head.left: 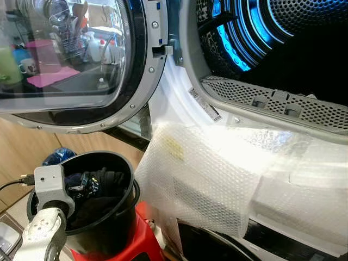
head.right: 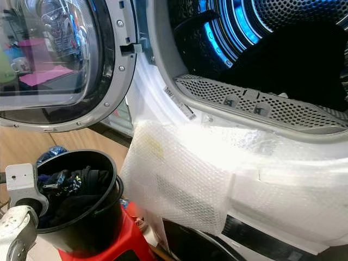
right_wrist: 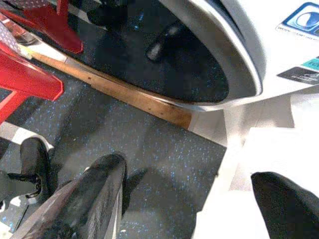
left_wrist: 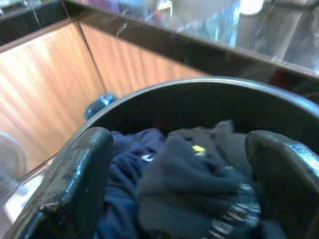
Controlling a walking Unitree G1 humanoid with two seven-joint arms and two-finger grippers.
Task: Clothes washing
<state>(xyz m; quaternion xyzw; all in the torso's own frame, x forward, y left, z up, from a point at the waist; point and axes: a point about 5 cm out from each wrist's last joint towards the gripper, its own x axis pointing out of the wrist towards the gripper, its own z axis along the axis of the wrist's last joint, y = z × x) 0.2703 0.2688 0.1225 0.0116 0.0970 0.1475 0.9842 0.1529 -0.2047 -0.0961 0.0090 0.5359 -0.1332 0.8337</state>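
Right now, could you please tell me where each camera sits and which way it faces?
Left eye view: on the head, facing down at the open washing machine drum; left arm shows.
Right eye view: same scene, sharing the round black plastic bucket of dark clothes.
Left wrist view: along the open left pincer, into that bucket.
Right wrist view: along the open right pincer, at the dark speckled floor.

Black bucket (head.left: pixel 111 217), red stool (head.left: pixel 144 244), blue-lit drum (head.left: pixel 244 32).

Left pincer (left_wrist: pixel 182 174) spread wide, right pincer (right_wrist: pixel 192 199) spread, lowered
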